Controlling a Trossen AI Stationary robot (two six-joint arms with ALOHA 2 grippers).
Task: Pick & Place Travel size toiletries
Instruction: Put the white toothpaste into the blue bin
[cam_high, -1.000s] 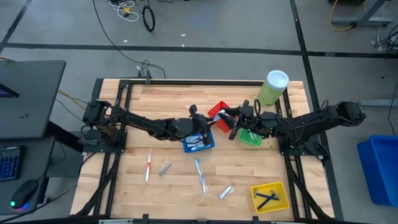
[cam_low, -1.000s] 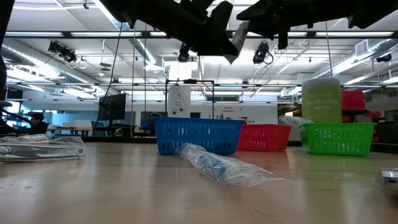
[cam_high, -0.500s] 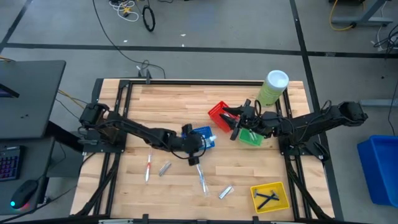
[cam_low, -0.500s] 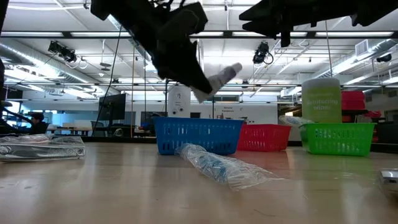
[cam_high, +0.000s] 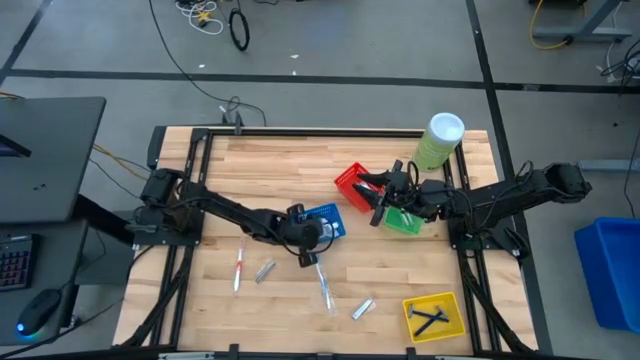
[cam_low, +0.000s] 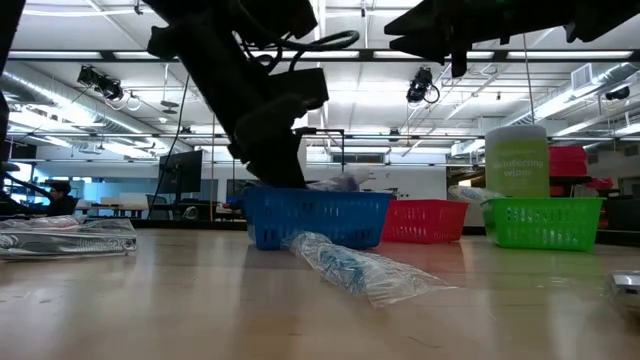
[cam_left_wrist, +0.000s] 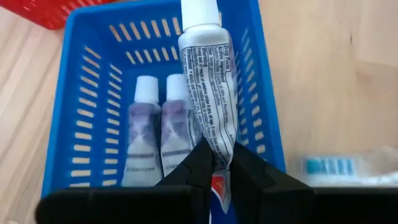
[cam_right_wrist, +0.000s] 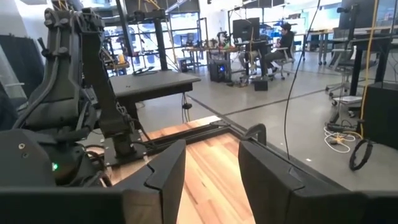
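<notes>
Left gripper: (cam_left_wrist: 216, 167) pinched on the crimped end of a white tube (cam_left_wrist: 207, 87); it hangs low over the blue basket (cam_high: 325, 222), near the middle of the table.
Held tube: cap pointing away from the fingers, its body over the basket's inside, apparently not let go yet.
Right gripper: (cam_high: 375, 203) waits up in the air by the red basket (cam_high: 352, 185) and the green basket (cam_high: 404, 220); its fingers stand apart with nothing between them.
Done so far: two small tubes (cam_left_wrist: 158, 130) already lie side by side on the blue basket's floor; two dark razors (cam_high: 431, 318) sit in the yellow basket (cam_high: 434, 316).
Left to do: a toothbrush in clear wrap (cam_high: 322, 282) just in front of the blue basket, a red-handled toothbrush (cam_high: 239, 269) and a silver tube (cam_high: 265, 271) toward the left, another silver tube (cam_high: 362, 309) near the yellow basket.
My read: maybe halfway; four items are out on the wood.
Tube against fingers: clamped right between them, reaching forward over the two tubes below.
Nearest loose item: the wrapped toothbrush, just beside the basket wall.
Not part of it: the pale-green canister (cam_high: 439, 141) at the far right corner.
</notes>
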